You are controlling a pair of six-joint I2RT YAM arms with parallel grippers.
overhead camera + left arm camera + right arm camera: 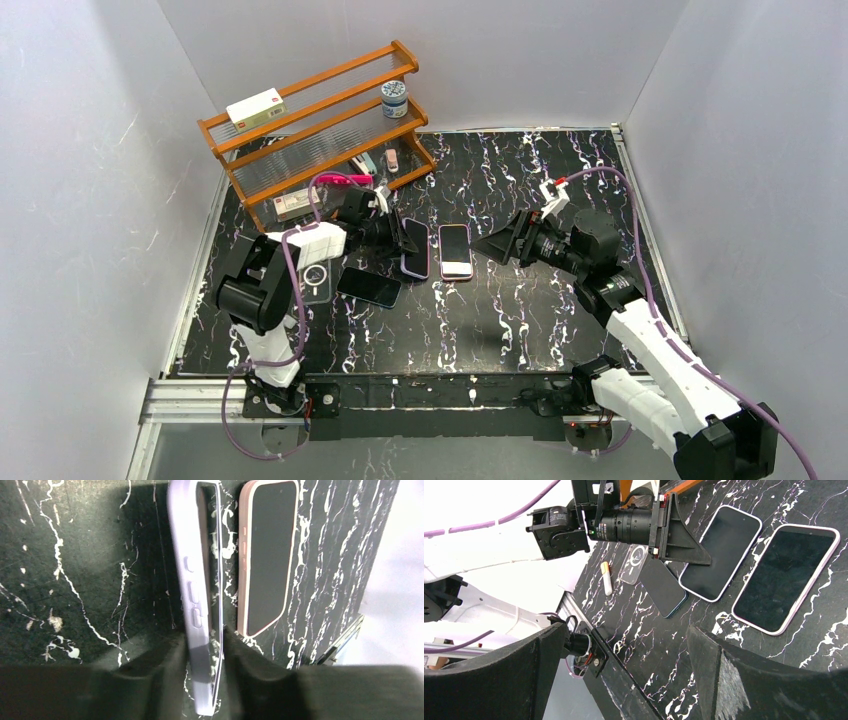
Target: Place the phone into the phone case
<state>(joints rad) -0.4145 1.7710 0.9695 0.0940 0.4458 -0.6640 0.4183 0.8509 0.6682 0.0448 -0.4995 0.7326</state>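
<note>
Clamps lavender-edged phone, tipped on edge on black marbled table, in left end effector. Holds right end effector wide apart, empty. Leaves pink-rimmed phone flat just beside lavender one.

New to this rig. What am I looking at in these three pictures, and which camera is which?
Two robot arms are bolted at the near edge of a black marbled table. The wide picture comes from a fixed camera above and behind them. The other two come from a camera on each wrist, so the dark shapes at the bottom of those are that arm's own fingers. The left pincer is shut on a lavender phone. The right pincer is open and holds nothing. Beside the lavender phone lies a pink-edged phone, screen up. Also on the table are a dark phone, a clear case and a wooden rack.
</note>
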